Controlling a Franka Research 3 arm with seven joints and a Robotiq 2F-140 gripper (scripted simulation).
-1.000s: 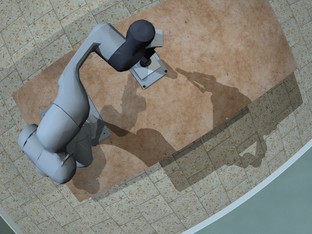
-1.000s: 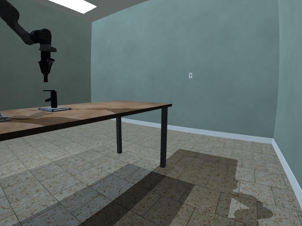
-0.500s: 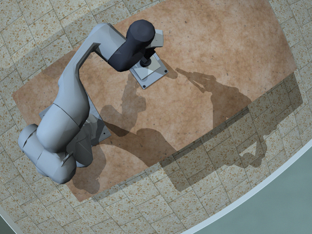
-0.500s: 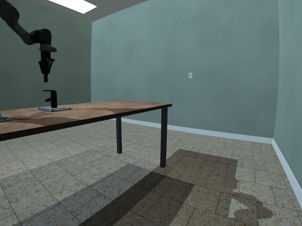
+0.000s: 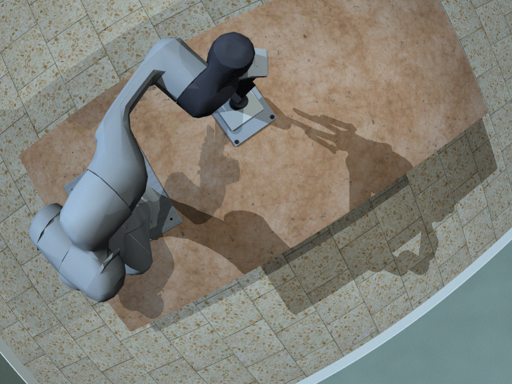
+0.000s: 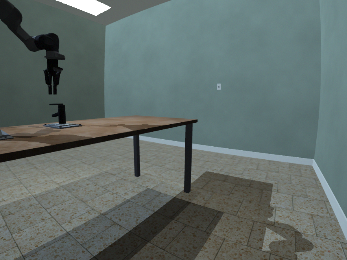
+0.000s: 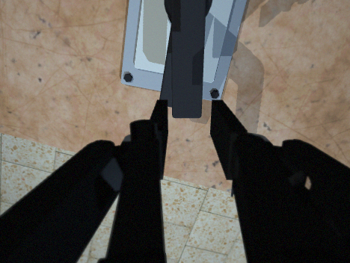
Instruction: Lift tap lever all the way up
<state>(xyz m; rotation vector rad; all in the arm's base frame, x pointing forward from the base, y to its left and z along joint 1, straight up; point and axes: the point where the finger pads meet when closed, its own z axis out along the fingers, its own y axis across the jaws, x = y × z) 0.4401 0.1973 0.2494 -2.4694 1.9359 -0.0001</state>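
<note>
Exterior shows my gripper [image 6: 52, 93] narrowed to a small gap, empty, above the flat lever [image 6: 56, 104], so nothing's lifted yet.

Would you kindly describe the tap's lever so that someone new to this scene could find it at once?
Start at the long wooden table and go to the grey metal plate bolted near the middle of its length, below the end effector. A short black tap stands upright on that plate. The lever is the flat black bar lying level across the tap's top, above the stubbier spout.
</note>
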